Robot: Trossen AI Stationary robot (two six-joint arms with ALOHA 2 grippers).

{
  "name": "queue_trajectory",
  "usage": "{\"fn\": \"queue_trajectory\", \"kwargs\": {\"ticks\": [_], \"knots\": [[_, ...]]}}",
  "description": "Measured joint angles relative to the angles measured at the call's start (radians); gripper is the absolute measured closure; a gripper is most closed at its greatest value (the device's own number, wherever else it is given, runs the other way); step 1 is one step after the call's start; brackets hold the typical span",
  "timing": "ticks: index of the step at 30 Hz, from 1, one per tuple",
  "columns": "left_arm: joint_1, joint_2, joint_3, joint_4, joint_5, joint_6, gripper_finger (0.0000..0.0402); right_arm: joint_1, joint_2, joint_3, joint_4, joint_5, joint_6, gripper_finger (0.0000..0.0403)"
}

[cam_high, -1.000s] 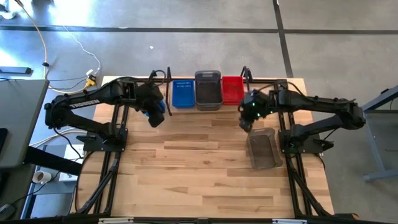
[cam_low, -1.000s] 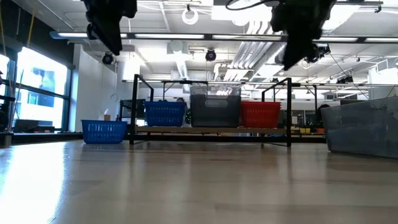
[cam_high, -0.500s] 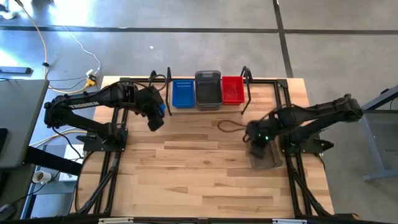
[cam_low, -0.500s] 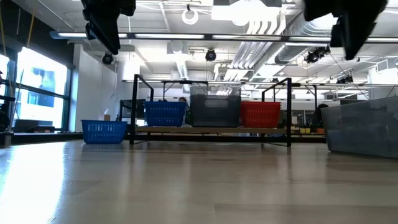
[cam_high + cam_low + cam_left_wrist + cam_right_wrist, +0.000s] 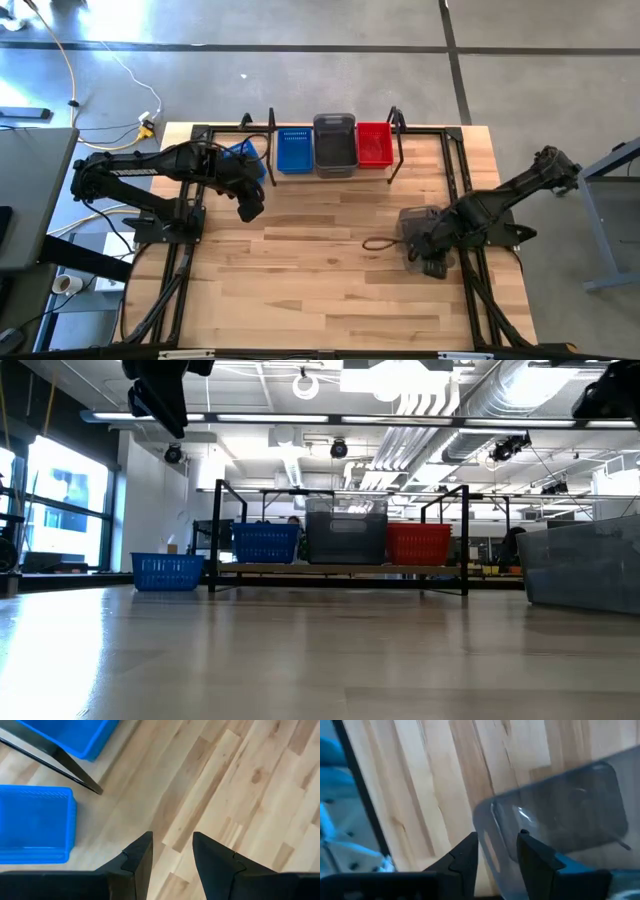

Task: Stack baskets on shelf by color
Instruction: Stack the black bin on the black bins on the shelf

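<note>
Right end effector (image 5: 497,851) has dropped over the grey basket (image 5: 560,815), fingers apart astride its rim; its wrist view shows that. Left end effector (image 5: 171,851) hovers open.

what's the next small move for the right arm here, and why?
Probably ease the right gripper down so its fingers straddle the near rim of the grey basket lying loose on the table, then close. Its jaws stand apart just above that rim with nothing between them, and the shelf already carries a grey stack to add it to. The left gripper waits, open, beside a blue basket.
</note>
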State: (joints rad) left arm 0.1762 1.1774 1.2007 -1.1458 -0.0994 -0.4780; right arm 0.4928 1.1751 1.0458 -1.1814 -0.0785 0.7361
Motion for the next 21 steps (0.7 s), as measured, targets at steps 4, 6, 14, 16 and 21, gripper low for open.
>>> {"fn": "queue_trajectory", "kwargs": {"ticks": [4,6,14,16,21], "knots": [[-0.028,0.000,0.000,0.010,0.000,-0.060,0.0273,0.070,0.016,0.000,-0.028,-0.002,-0.025,0.0256],[-0.042,0.000,0.000,0.028,0.000,-0.069,0.0273,0.109,0.025,0.000,-0.027,-0.001,-0.029,0.0251],[-0.083,0.000,0.000,0.099,0.000,-0.072,0.0273,0.227,0.068,-0.064,0.040,0.021,0.001,0.0250],[-0.096,0.000,0.000,0.112,-0.001,-0.072,0.0273,0.244,0.073,-0.106,0.079,0.021,0.025,0.0250],[-0.114,0.000,0.000,0.116,0.000,-0.098,0.0273,0.262,0.076,-0.186,0.109,0.022,0.095,0.0250]]}}
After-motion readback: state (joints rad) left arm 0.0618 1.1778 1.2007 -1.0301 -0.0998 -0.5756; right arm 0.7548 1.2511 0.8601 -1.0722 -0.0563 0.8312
